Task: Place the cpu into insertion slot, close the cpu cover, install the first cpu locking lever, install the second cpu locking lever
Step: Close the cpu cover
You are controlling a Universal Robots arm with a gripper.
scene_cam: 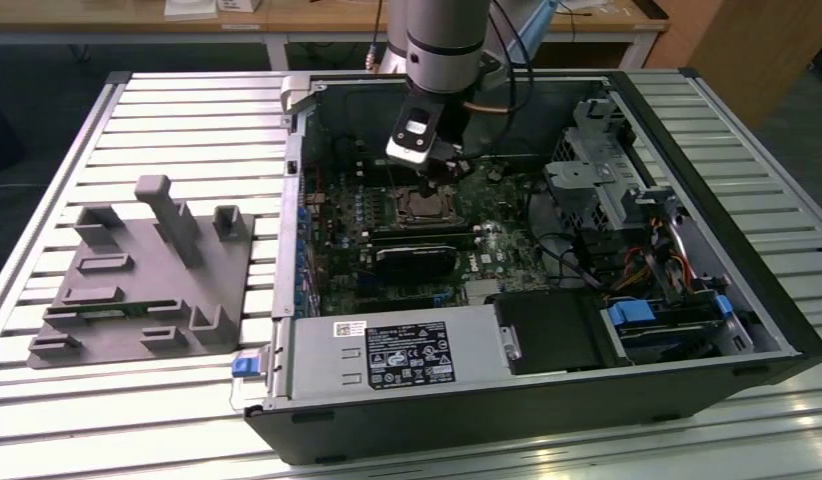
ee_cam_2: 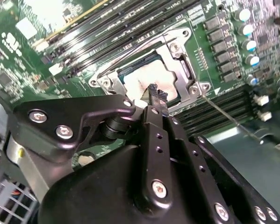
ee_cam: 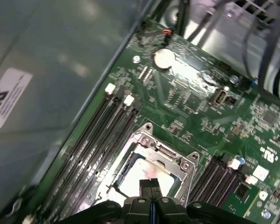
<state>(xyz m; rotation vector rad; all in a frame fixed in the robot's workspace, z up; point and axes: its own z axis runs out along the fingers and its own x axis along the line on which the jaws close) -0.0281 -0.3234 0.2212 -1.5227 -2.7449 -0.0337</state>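
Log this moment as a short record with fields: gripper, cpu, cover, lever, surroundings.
gripper: fingers shut, holding nothing, tip at the face of the cpu; contact cannot be told
cpu: lying in the insertion slot, silvery face up
cpu cover: looks to lie flat, framing the cpu
lever: thin rod jutting from the socket's corner over the memory slots; appears unlatched
surroundings: open computer case on a slatted table; grey fixture block at the exterior view's left
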